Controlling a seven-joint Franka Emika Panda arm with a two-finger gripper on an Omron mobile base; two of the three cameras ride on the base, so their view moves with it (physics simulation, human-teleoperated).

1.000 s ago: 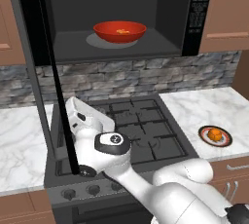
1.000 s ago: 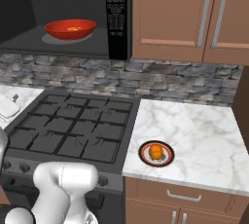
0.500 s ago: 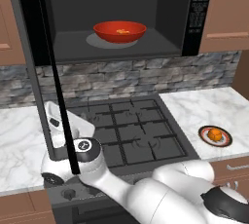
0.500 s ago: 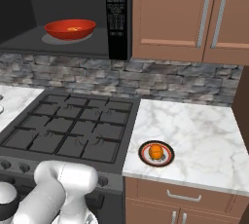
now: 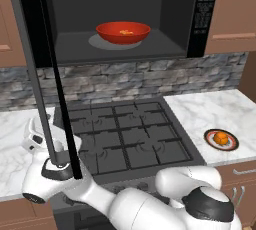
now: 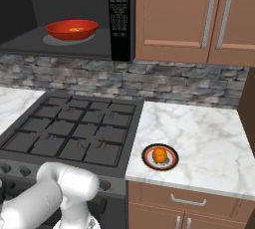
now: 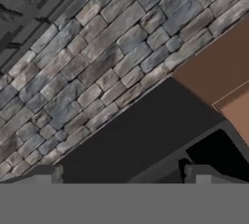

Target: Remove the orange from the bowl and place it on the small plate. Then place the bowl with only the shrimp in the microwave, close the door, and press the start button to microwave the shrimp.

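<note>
The black microwave (image 5: 200,14) (image 6: 121,19) stands with its door (image 5: 45,74) swung out toward me, seen edge-on. Inside, on the grey turntable, sits the red bowl (image 5: 123,32) (image 6: 71,29) holding the shrimp (image 5: 126,32) (image 6: 75,29). The orange (image 5: 219,137) (image 6: 159,155) rests on the small plate (image 5: 231,145) (image 6: 146,157) on the right counter. My gripper (image 5: 34,134) (image 7: 124,177) hangs low at the left, just beyond the door's lower corner, over the left counter. It is open and holds nothing. In the hand view the microwave's dark underside (image 7: 146,135) lies ahead.
A black gas stove (image 5: 125,134) (image 6: 69,131) lies below the microwave, between marble counters (image 5: 215,109) (image 6: 199,133). A stone backsplash (image 5: 125,74) (image 7: 97,62) runs behind. Brown cabinets (image 6: 199,19) flank the microwave.
My arm has swung left and down. The hand went from over the stove's left side to past the open door's lower edge. The jaws stayed open.
</note>
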